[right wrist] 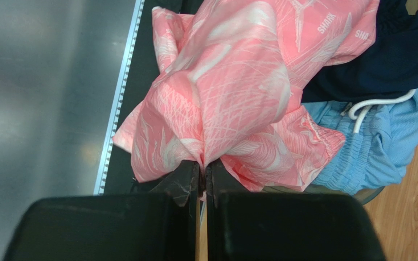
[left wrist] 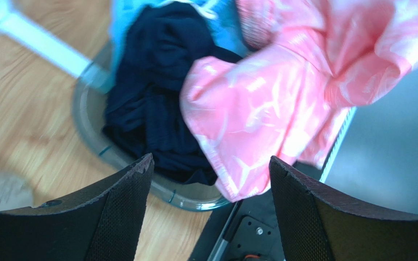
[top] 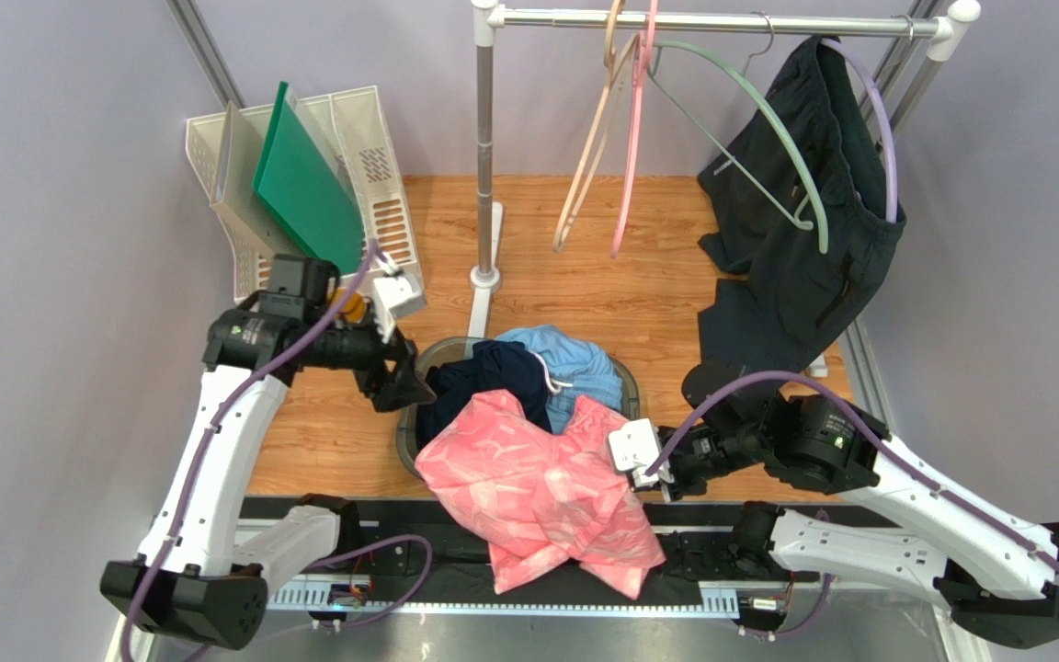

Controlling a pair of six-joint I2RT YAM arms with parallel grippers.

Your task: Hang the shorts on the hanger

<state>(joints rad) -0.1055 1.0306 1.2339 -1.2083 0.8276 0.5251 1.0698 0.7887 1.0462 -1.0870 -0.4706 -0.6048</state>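
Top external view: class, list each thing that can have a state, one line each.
shorts, crumpled, draped over the basket rim
sage-green hanger, bare, hanging on the rail
left gripper, open, empty
right gripper, shut on the shorts
basket, heaped full
navy garment, hung on lilac hanger

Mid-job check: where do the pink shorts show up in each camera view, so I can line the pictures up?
Top external: the shorts lie low in the centre, spreading toward the bottom edge.
Left wrist: the shorts fill the upper right, above the open left gripper.
Right wrist: the shorts fill the centre, pinched in the right gripper.
Shared landmark: the navy garment lying against the shorts.
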